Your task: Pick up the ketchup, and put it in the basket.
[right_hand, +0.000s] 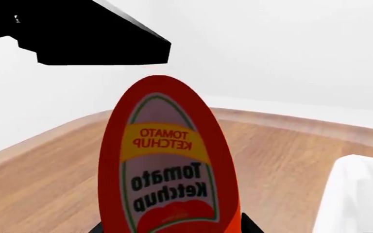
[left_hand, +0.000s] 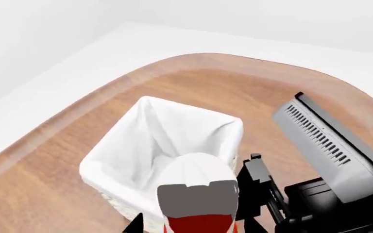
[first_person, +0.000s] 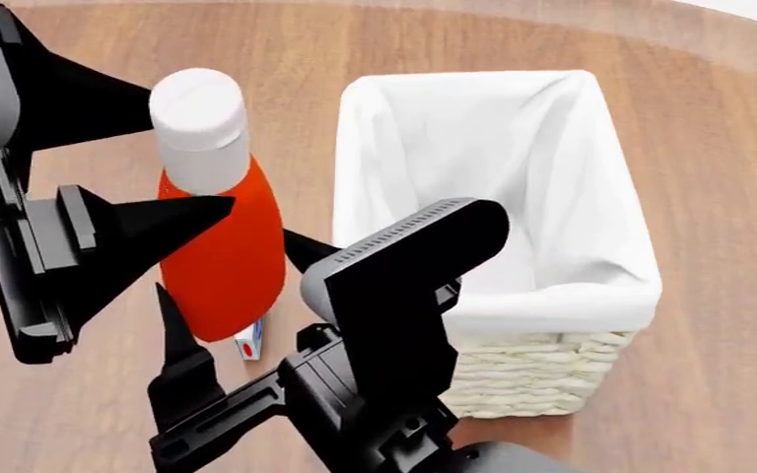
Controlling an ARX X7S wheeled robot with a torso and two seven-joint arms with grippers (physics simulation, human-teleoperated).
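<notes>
The ketchup point(first_person: 228, 261), an orange-red bottle with a white cap, hangs upright above the table just left of the basket point(first_person: 536, 370). My right gripper point(first_person: 225, 264) is shut on its lower body; in the right wrist view the label point(right_hand: 167, 170) fills the middle, with black jaws pressed to both sides at the gripper point(right_hand: 173, 229). My left gripper point(first_person: 194, 153) is open, its fingers straddling the cap and shoulder with a gap. The left wrist view looks down on the cap point(left_hand: 196, 170), with the basket's white liner point(left_hand: 173, 126) beyond it.
A small white box with a red dot point(first_person: 248, 342) lies on the wooden table point(first_person: 721, 197) under the bottle. The right arm's grey housing point(left_hand: 329, 145) stands close beside the basket. The table's rounded edge point(left_hand: 57, 126) runs behind the basket.
</notes>
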